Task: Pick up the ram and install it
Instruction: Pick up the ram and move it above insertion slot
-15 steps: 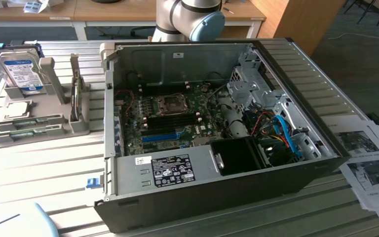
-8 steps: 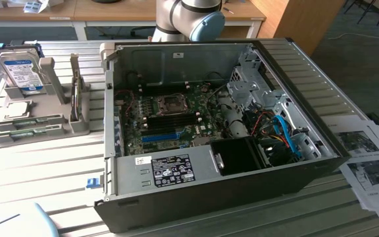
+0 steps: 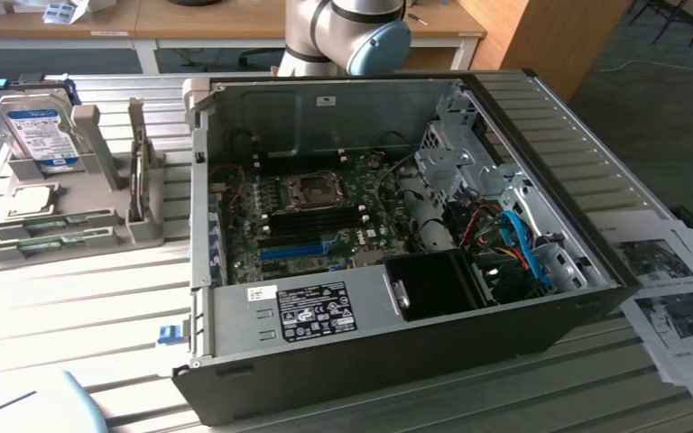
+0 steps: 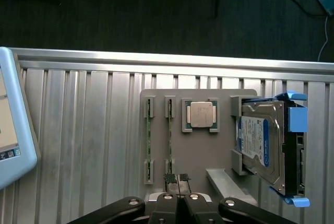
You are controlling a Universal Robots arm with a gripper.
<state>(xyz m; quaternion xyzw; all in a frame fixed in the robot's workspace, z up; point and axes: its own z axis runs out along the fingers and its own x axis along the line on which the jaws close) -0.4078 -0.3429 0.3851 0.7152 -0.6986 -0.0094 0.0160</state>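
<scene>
Wrist view: claw [image 4: 177, 178] clenched, empty, just beside ram [image 4: 169, 138]; hard-drive label [image 4: 253, 140] unreadable.

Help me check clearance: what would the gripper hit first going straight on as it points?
Probably the flat grey plastic holder, beside one thin green ram stick slotted in it, under the gripper; depth is unclear.

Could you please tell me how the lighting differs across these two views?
Exterior view: light glares off the ribbed aluminium table, while the open black computer case is shaded inside. Wrist view: the table's edge rail shines brightly; the dark carpeted floor beyond is dim.
</scene>
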